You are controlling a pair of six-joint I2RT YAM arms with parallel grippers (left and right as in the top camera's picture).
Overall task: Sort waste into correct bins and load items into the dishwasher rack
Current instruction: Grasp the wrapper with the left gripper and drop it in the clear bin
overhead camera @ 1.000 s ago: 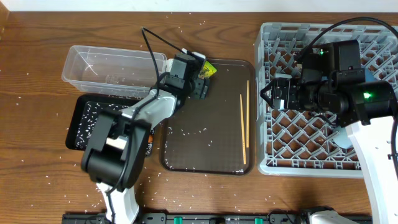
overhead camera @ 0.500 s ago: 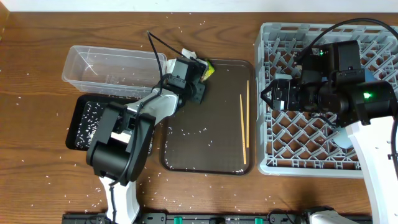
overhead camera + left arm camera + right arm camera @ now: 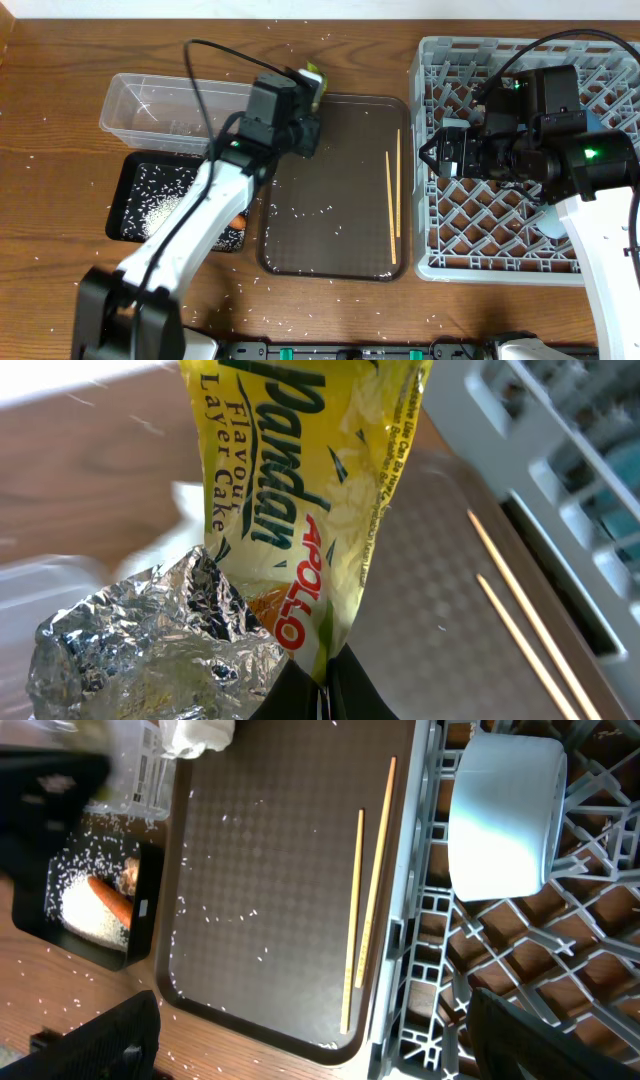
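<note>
A clear tub [image 3: 170, 105] sits at the far left of the bench [image 3: 60, 280]. Just in front of it, a black tray [image 3: 135, 200] holds white rice [image 3: 85, 910] and a carrot [image 3: 110, 900]. Loose rice grains dot the bench around them. The left fingers [image 3: 290, 700] are pinched tight on the lower edge of a yellow-green wrapper [image 3: 300, 490]. They hold it up over the far left corner of the brown tray [image 3: 340, 190], beside the tub's right end. Crumpled white paper [image 3: 200, 732] lies near that corner. 2 chopsticks [image 3: 393, 200] lie side by side along the brown tray's right side. The right fingers [image 3: 100, 1040] are spread wide and hold nothing, over the left part of the grey rack [image 3: 500, 270], where a white bowl [image 3: 505, 815] rests.
</note>
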